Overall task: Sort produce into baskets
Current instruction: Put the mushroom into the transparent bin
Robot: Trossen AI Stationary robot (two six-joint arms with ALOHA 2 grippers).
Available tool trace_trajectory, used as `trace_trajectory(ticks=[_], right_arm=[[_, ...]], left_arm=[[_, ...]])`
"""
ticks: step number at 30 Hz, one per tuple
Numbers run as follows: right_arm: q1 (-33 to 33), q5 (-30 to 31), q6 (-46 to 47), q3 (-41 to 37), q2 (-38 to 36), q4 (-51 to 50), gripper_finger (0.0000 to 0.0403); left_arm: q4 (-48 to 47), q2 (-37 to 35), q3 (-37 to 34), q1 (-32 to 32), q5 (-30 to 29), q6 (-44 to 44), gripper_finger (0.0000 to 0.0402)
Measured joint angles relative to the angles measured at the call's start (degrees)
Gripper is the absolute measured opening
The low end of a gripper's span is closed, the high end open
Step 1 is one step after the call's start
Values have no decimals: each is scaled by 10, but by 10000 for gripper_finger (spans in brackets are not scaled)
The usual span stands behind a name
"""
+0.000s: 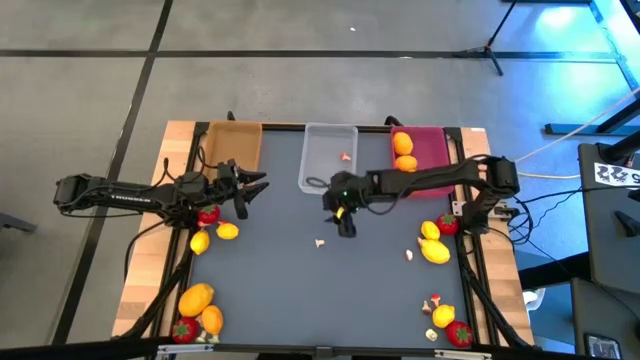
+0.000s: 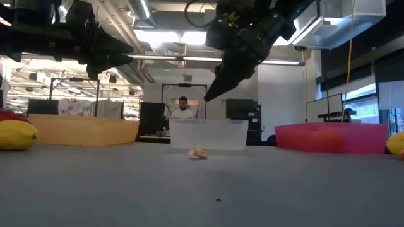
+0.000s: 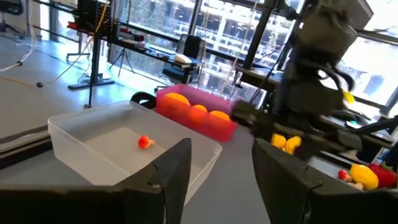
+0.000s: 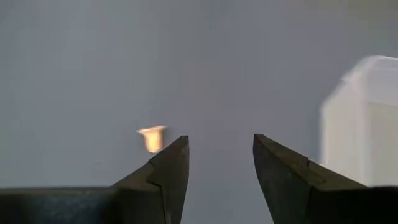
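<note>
Step in hand: the right end effector (image 1: 346,228) hangs above the middle of the worktop (image 1: 300,290), pointing down, its fingers spread with a gap between them and nothing held; the likely target is the small pale mushroom-like piece (image 1: 320,241) lying just beside it on the dark surface.
Target from the wrist: in the right wrist view the piece (image 4: 152,138) sits off to one side of the finger gap, not between the fingers, so the end effector needs to shift sideways before it descends.
Doing it well: centre the gap over the piece, come down straight, close only once both fingertips flank it; it is tiny and light, so a skewed approach would probably flick it away.
Destination: the clear basket (image 1: 328,158) stands near, at the far edge between the tan basket (image 1: 232,145) and the pink basket (image 1: 432,147); it already holds one small red-and-white bit (image 1: 345,157), which suggests this piece belongs there.
Left end effector: (image 1: 250,190) waits near the tan basket, fingers apart and empty, above a strawberry (image 1: 208,214) and yellow fruits (image 1: 227,231).
Remaining produce: orange fruits (image 1: 403,145) lie in the pink basket; several pieces lie along both sides of the worktop.
</note>
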Motion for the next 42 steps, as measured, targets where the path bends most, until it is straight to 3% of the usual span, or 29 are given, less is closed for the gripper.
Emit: trace_trajectory(ticks=[7, 15, 28, 36, 42], right_arm=[[43, 13, 1, -1, 23, 6, 177], [47, 51, -2, 0, 73, 28, 177], [57, -31, 12, 0, 131, 120, 176], [37, -96, 32, 0, 158, 130, 110], [31, -110, 42, 0, 160, 112, 50]], left_arm=[[0, 0, 0, 0, 0, -9, 166], [0, 1, 0, 0, 0, -20, 166], [-1, 9, 0, 0, 0, -43, 166], [-17, 9, 0, -1, 0, -48, 166], [-18, 9, 0, 0, 0, -48, 166]])
